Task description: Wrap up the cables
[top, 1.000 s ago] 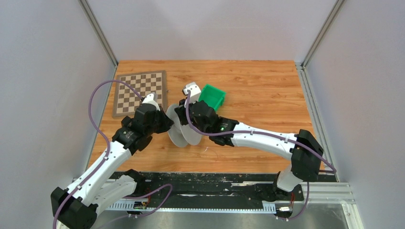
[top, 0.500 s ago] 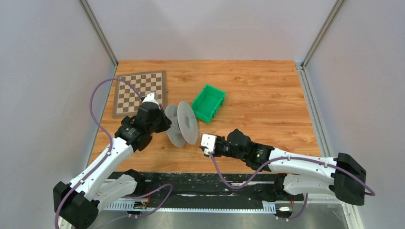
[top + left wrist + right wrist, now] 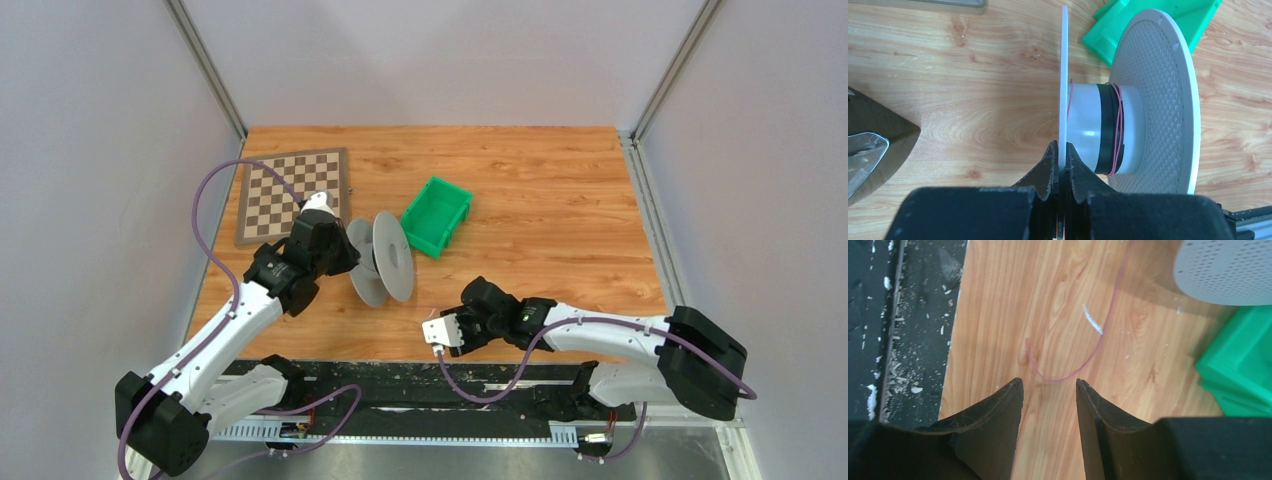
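A pale grey two-disc spool (image 3: 385,258) stands on edge at the table's middle left. My left gripper (image 3: 343,262) is shut on the rim of its thin near disc (image 3: 1063,75), fingertips pinching the edge. A thin pink cable (image 3: 1118,125) runs a few turns round the black band on the spool's core (image 3: 1088,127). The loose end of the cable (image 3: 1068,376) lies curved on the wood. My right gripper (image 3: 1049,385) hovers just short of that curve, open and empty. It sits near the table's front edge (image 3: 437,333).
A green bin (image 3: 437,215) lies just behind the spool, and its corner shows in the right wrist view (image 3: 1238,365). A chessboard (image 3: 293,193) lies at the back left. A black debris-strewn strip (image 3: 450,385) runs along the near edge.
My right arm has pulled back from the spool to the table's front edge, and its jaws have opened. The left gripper still holds the spool disc in the same place.
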